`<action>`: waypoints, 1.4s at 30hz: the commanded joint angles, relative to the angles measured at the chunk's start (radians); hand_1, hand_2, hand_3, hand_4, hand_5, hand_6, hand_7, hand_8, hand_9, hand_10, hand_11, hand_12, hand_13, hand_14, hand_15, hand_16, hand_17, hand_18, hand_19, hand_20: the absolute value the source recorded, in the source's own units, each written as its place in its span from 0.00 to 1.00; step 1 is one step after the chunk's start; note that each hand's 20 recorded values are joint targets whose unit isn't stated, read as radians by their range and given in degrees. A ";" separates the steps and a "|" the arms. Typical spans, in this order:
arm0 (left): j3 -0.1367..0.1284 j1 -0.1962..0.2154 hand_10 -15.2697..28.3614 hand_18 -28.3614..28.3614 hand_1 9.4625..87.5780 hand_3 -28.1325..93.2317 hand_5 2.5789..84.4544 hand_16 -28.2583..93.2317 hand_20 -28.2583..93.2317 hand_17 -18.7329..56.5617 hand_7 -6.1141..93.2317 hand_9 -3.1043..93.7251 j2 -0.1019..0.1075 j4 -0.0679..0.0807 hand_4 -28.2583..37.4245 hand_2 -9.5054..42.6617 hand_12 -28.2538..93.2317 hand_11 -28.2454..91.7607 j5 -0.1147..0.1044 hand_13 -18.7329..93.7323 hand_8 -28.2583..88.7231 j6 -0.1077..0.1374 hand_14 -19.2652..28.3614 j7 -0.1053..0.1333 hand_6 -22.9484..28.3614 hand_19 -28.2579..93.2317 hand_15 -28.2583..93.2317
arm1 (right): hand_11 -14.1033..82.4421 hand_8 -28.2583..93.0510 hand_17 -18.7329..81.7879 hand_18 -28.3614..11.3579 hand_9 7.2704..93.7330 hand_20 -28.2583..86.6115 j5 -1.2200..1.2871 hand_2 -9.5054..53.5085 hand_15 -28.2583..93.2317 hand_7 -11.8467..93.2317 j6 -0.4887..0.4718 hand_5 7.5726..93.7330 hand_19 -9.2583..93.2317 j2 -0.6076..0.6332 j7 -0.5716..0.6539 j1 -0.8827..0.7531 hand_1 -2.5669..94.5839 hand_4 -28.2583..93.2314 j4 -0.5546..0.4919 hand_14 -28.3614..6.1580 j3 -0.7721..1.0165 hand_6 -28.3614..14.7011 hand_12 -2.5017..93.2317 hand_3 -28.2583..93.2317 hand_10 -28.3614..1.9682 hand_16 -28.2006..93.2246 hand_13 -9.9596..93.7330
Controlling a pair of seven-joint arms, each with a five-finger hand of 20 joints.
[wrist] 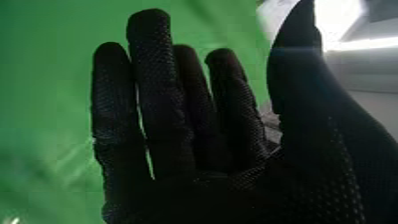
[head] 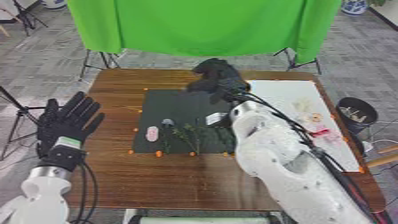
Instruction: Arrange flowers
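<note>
In the head view my right hand [head: 218,79] is over the far edge of the dark mat [head: 169,107], its arm crossing the table's right half. The right wrist view shows this hand [wrist: 195,165] open, fingers straight and nothing held. My left hand [head: 69,120] stands open at the table's left side, apart from the flowers. On the mat lie a pale-headed flower [head: 167,131], green stems [head: 190,136] and a pink oval object [head: 152,133]. Red-pink flowers [head: 323,134] and pale blooms [head: 306,107] rest on the white sheet [head: 275,90] at the right.
A black bin [head: 357,111] stands off the table's right edge. Small orange markers [head: 192,154] line the mat. A green cloth [head: 195,25] hangs beyond the table. A small white item [head: 214,118] sits beside my right forearm.
</note>
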 commanded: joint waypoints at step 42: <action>0.003 0.056 0.74 0.77 0.20 0.79 0.54 0.15 0.31 0.16 0.25 0.46 -0.055 -0.040 0.00 0.58 0.32 0.43 -0.115 0.43 0.16 0.038 0.74 0.067 0.64 0.59 0.56 | 0.21 0.23 0.50 0.23 0.90 0.55 -0.020 0.00 0.51 0.37 -0.454 0.77 0.83 0.273 0.075 -0.533 0.64 0.00 0.086 0.66 0.655 0.74 0.38 0.76 0.70 0.57 0.79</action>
